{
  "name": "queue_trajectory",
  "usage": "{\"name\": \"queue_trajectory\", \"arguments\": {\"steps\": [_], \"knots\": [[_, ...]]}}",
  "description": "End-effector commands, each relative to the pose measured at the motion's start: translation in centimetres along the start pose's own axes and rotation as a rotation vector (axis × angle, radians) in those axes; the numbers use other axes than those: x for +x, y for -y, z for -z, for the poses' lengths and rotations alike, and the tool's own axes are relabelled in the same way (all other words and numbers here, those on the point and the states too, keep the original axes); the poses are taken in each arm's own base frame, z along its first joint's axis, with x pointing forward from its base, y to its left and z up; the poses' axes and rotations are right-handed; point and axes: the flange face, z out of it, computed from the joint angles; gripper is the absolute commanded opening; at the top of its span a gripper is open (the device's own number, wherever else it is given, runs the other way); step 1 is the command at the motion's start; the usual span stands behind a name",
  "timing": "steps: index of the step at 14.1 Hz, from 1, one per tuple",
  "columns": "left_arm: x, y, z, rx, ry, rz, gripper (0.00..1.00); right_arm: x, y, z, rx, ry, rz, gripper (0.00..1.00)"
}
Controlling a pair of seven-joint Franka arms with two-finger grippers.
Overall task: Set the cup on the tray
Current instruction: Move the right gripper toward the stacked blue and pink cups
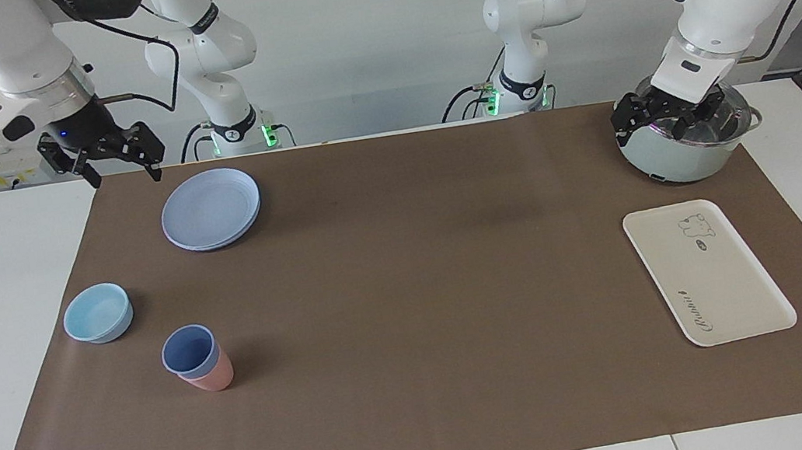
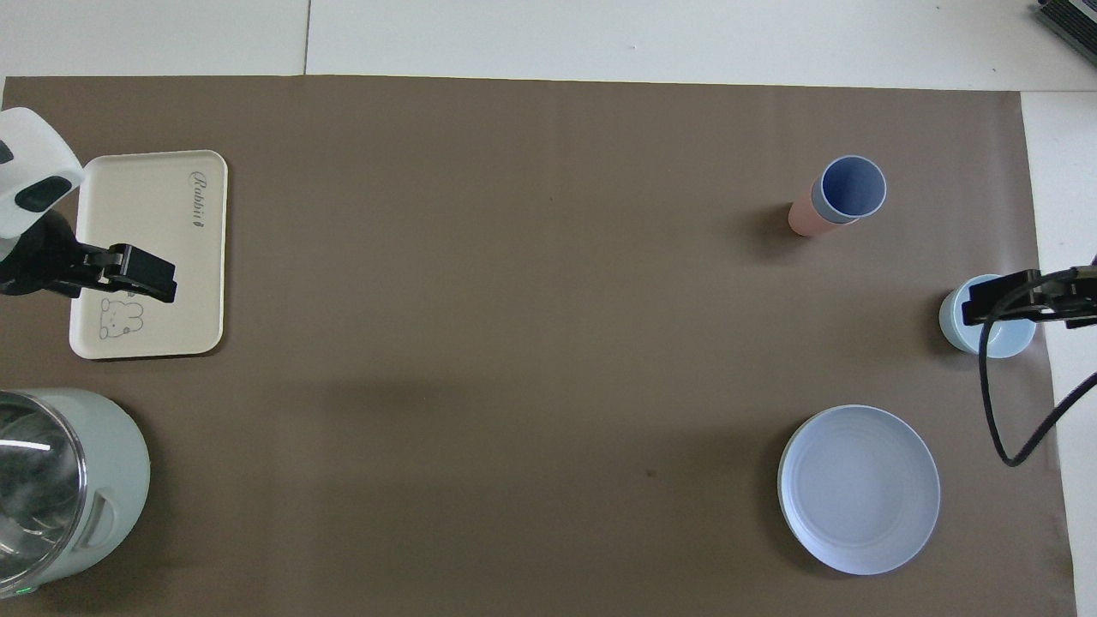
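Note:
The periwinkle-blue cup (image 1: 189, 350) stands upright, nested inside a pink cup (image 1: 212, 377), on the brown mat toward the right arm's end; it also shows in the overhead view (image 2: 850, 188). The cream-white tray (image 1: 707, 284) with the bear drawing lies toward the left arm's end, with nothing on it; it also shows in the overhead view (image 2: 154, 214). My right gripper (image 1: 120, 169) is open and empty, raised near the round plate. My left gripper (image 1: 657, 120) is open and empty, raised by the pot and the tray's nearer end.
A round blue plate (image 1: 210, 208) lies near the right arm's base. A light-blue bowl (image 1: 98, 313) sits beside the cups, nearer to the robots. A pale green pot with a glass lid (image 1: 682, 158) stands nearer to the robots than the tray.

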Motion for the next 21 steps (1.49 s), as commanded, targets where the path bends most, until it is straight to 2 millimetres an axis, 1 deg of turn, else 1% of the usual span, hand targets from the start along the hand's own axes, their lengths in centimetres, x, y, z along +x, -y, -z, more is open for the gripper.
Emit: {"name": "queue_trajectory", "arguments": {"steps": [1,3,6,8,11,12,14,15,17,18,19,21], "knots": [[-1.0,0.5,0.2,0.019,-0.014,0.012,1.0,-0.4,0.3,0.2,0.006,-0.006,-0.01,1.0],[-1.0,0.7,0.3,0.019,-0.015,0.014,1.0,-0.4,0.3,0.2,0.005,-0.006,-0.01,1.0],[-0.9,0.4,0.3,0.019,-0.017,0.008,1.0,-0.4,0.4,0.3,0.015,-0.007,-0.013,1.0],[-1.0,0.6,0.2,0.019,-0.011,0.015,1.0,-0.1,0.3,0.3,0.017,-0.029,0.007,1.0],[-1.0,0.4,0.3,0.019,-0.012,0.014,1.0,0.8,-0.4,0.2,0.023,-0.073,0.102,1.0],[-1.1,0.3,0.2,0.019,-0.008,0.012,1.0,1.2,-1.1,-0.1,0.024,-0.084,0.121,1.0],[-1.0,0.4,0.2,0.019,-0.012,0.012,1.0,2.9,-3.0,-2.1,0.061,-0.122,0.19,1.0],[-0.9,0.4,0.3,0.019,-0.017,0.012,1.0,3.9,-4.0,-3.2,0.073,-0.144,0.253,1.0],[-1.1,-0.1,0.1,0.019,-0.002,0.005,1.0,5.6,-5.3,-5.5,0.129,-0.172,0.428,1.0],[-1.1,-0.3,0.1,0.02,-0.002,0.002,1.0,6.3,-6.2,-6.5,0.144,-0.192,0.476,1.0],[-1.0,-0.3,0.1,0.02,-0.008,0.002,1.0,7.2,-6.9,-8.0,0.163,-0.191,0.52,1.0],[-1.0,-0.3,0.3,0.02,-0.012,0.002,1.0,8.8,-8.5,-10.2,0.218,-0.261,0.626,1.0]]}}
